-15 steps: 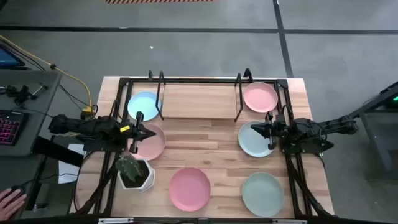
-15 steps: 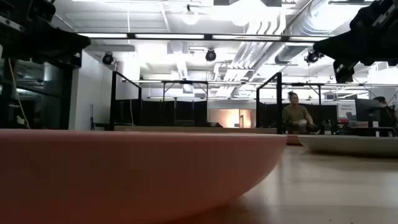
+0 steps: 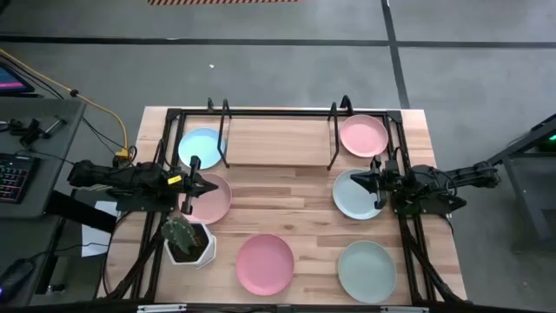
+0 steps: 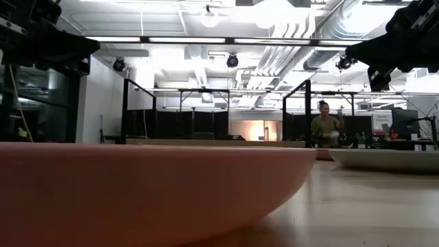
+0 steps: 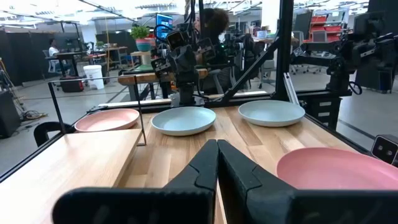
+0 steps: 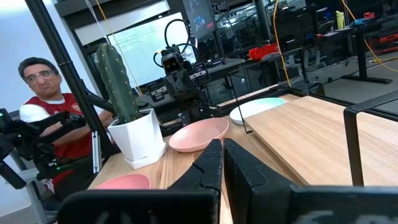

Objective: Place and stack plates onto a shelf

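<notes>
Six plates lie flat. On the table are a pink plate, a pale blue one, a pink one and a mint one. A light blue plate and a pink plate lie at the two ends of the wooden shelf. My left gripper is shut and hangs above the left pink plate. My right gripper is shut and hangs above the pale blue plate's far rim. In the low view both grippers stand well above the table.
A white pot with a cactus stands near my left arm, at the table's near left. A black tube frame runs around the table's edges. Black brackets stand up from the shelf. A person sits beyond the table's left side.
</notes>
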